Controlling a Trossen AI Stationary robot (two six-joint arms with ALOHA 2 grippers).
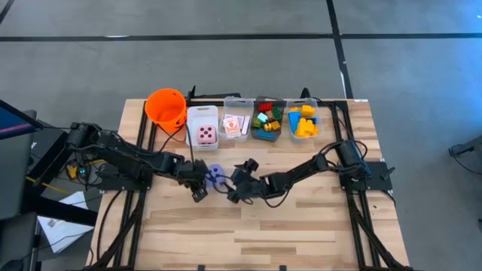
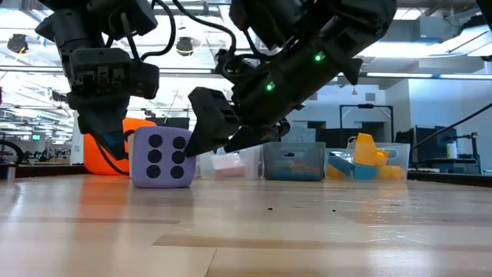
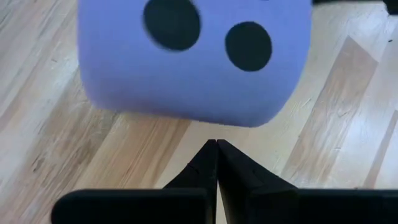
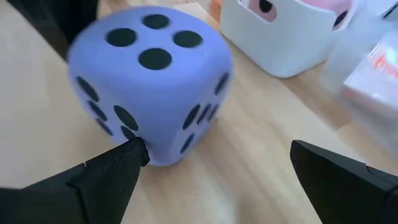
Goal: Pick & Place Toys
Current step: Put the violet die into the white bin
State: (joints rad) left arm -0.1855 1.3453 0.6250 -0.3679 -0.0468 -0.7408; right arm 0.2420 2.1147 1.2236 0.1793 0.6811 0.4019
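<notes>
A purple die with black dots (image 1: 215,175) sits flat on the wooden table (image 1: 301,226), between my two grippers. My left gripper (image 3: 216,146) is shut and points down at the table. Its tips are a little short of the die (image 3: 193,62) on the die's left side. My right gripper (image 4: 217,151) is open and slants down from the right. The die (image 4: 149,81) stands off to one side of its gap, by one fingertip, and the other finger stands clear over bare wood. My right gripper has one fingertip (image 4: 134,155) at the die's lower edge (image 4: 155,158), coming in at a slant from the table's right. I cannot tell whether it touches. The die sits flat on the table.
Along the far edge stand an orange bucket (image 1: 166,107), a white bin with a pink die (image 1: 204,134), a clear bin with cards (image 1: 236,125) and two bins of coloured bricks (image 1: 267,120) (image 1: 303,120). Bare wood lies toward the near edge.
</notes>
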